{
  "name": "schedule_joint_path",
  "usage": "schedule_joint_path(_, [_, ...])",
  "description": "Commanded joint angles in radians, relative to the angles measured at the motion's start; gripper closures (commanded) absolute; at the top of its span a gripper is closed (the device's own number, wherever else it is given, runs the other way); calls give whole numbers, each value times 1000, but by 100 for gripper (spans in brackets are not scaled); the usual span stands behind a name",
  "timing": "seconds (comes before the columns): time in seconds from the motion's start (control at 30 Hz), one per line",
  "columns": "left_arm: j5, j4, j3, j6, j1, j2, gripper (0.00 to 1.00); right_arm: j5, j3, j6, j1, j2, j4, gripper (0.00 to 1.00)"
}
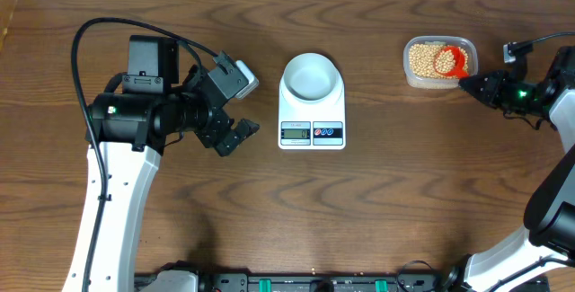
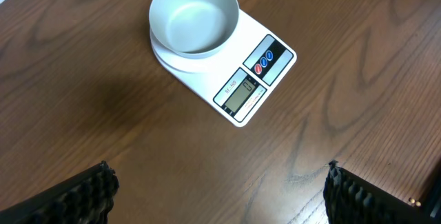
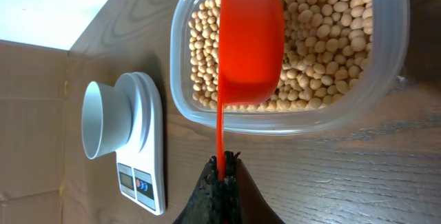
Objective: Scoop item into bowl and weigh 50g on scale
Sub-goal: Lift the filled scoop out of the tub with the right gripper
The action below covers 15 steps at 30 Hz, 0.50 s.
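Pinches the thin handle of the orange scoop (image 3: 251, 52) with the right end effector (image 3: 222, 165), fingers pressed tight against it. Holds the scoop's cup inside the clear plastic tub (image 3: 296, 122), low over the soybeans (image 3: 331, 38), whether touching them unclear. Spreads the left end effector (image 2: 220, 189) wide, gripping nothing, above the wooden tabletop (image 2: 83, 100) near the scale (image 2: 207, 79). Leaves the white bowl (image 2: 194, 24) seated on the scale's round platform, well apart from the tub.
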<state>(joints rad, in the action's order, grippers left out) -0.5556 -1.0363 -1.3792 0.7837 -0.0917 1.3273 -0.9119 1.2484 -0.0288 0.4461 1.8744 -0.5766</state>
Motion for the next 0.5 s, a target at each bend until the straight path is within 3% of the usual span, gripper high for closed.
schedule_joint_path(0.0, [-16,-3,-18,8,3,-1,2,-46,-6,18,7,9,0,99])
schedule_joint_path(0.47, [-16,-3,-18,9,3,-1,2,-147,-6,40,38,9,2,99])
